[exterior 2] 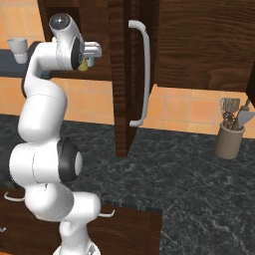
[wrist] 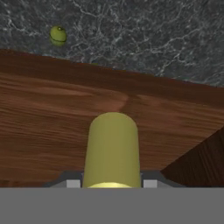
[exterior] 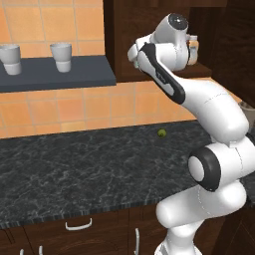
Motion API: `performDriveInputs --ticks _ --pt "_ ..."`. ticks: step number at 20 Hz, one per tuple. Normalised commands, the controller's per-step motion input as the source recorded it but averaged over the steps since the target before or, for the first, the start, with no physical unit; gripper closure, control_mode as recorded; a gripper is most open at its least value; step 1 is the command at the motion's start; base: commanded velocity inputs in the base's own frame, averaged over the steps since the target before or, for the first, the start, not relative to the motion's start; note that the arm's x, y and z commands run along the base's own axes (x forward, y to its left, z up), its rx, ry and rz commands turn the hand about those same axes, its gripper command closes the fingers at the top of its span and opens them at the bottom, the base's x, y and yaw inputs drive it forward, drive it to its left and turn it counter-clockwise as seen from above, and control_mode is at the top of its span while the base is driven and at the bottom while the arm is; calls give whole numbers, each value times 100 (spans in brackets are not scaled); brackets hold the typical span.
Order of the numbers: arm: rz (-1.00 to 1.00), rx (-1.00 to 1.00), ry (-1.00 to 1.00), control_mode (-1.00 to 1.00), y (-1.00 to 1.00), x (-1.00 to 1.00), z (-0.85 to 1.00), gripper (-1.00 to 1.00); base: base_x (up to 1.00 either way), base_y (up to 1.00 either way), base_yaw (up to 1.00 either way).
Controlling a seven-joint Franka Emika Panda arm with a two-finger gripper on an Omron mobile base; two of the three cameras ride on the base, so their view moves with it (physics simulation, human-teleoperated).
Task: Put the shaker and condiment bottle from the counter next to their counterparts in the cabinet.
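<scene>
The wall (exterior: 64, 107) has orange tiles. A dark blue-grey shelf (exterior: 55, 74) hangs on it at the left, with two white cups (exterior: 61, 56) on top. Far right, a brown pot (exterior 2: 229, 141) holds kitchen tools. Dark wood drawers (exterior: 79, 229) with white handles sit low and near

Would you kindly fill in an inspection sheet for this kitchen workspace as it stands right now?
Surface: black veined counter, bare apart from the items listed under clutter.
Job's things: yellow shaker held over the wooden cabinet shelf; an orange-tan bottle inside the cabinet, behind the hand.
Clutter: small green round object on the counter; utensil crock at the counter's right.
Grippers: gripper shut on the shaker.
Cables: nothing seen.
Surroundings: orange tiled wall, grey-blue shelf with white cups, open cabinet door.
</scene>
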Motion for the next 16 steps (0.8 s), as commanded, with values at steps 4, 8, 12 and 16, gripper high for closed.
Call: performDriveInputs --ticks 4,8,12,16 --pt "0 7 0 -100 0 2 -20 100 0 0 0" --pt "0 3 0 -100 0 0 -46 100 0 0 0" --pt "0 0 0 -100 0 0 -42 100 0 0 0" --pt "0 -3 0 -100 51 0 -40 -100 0 0 0"
